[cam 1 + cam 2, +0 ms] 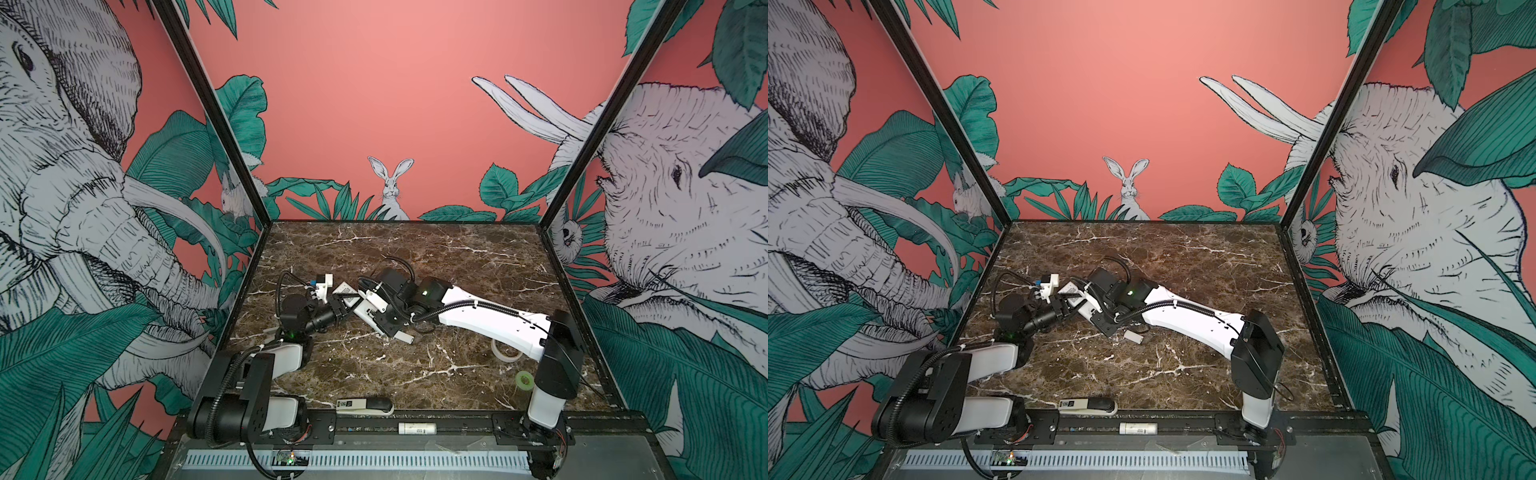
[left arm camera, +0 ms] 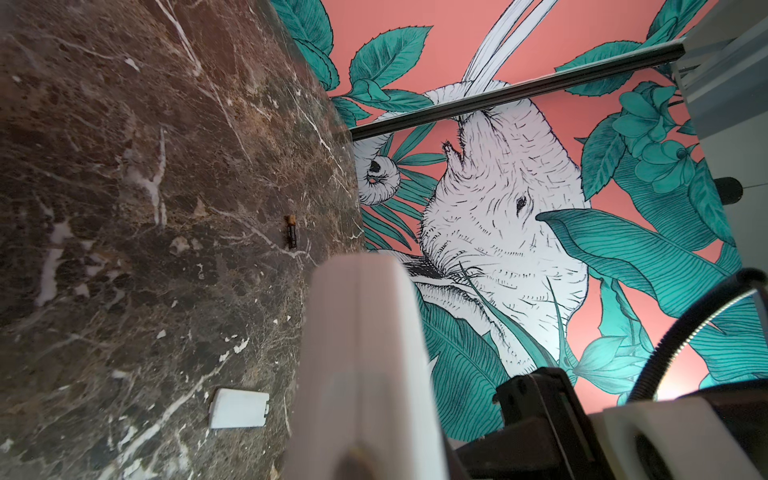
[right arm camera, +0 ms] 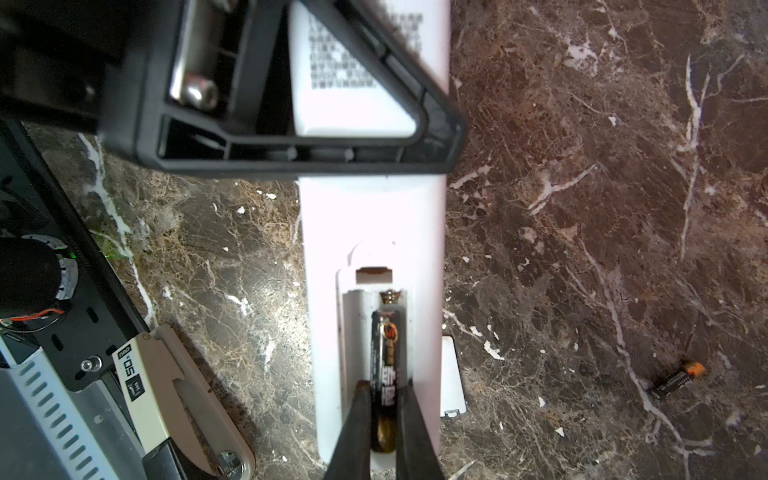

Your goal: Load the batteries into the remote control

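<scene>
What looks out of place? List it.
A white tube lies off the marble, on the front rail. One battery lies loose, apart from the remote, whose cover lies beside it. Nothing looks spilled or broken.

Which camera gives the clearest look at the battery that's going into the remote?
The right wrist view: the battery is seen close up, lying in the remote control's open compartment between the jaws. In both top views the right arm hides it. The left wrist view shows only a second battery loose on the marble table.
</scene>
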Controlling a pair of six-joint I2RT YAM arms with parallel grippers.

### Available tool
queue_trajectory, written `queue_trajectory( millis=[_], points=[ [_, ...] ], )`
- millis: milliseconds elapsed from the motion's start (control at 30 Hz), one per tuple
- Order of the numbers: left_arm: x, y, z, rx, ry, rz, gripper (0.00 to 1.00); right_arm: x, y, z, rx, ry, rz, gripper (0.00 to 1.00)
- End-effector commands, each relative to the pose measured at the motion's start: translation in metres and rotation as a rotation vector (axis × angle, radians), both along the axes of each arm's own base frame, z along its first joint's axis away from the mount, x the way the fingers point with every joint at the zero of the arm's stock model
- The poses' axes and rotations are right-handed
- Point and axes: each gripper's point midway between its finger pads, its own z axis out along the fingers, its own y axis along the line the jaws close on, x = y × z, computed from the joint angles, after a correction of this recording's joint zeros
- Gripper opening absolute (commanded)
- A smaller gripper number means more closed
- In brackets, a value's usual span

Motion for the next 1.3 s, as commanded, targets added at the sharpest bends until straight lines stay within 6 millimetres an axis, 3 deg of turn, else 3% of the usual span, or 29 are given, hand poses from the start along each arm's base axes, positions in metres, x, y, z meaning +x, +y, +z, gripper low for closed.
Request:
queue_trajectory(
  millis=[0,700,900,1067,1267],
  points=[
    [-0.004,-0.002,0.025,-0.044,-0.067,-0.032,0.00,0.007,-0.003,-0.005,-0.040,-0.034,-0.023,0.07],
    [-0.025,-0.006,0.068,-0.080,-0.079,-0.103,0.00,0.021,0.003,-0.024,-0.084,-0.137,0.080,0.02],
    [-0.025,-0.004,0.061,-0.002,-0.095,-0.087,0.00,0.018,-0.002,-0.008,-0.058,-0.147,0.085,0.06],
    [-0.020,0.000,0.044,0.089,-0.087,-0.052,0.00,0.005,0.000,0.008,0.005,-0.120,0.113,0.16],
    [-0.013,0.003,0.027,0.138,-0.061,-0.023,0.00,-0.007,0.000,0.020,0.061,-0.090,0.135,0.21]
  ],
)
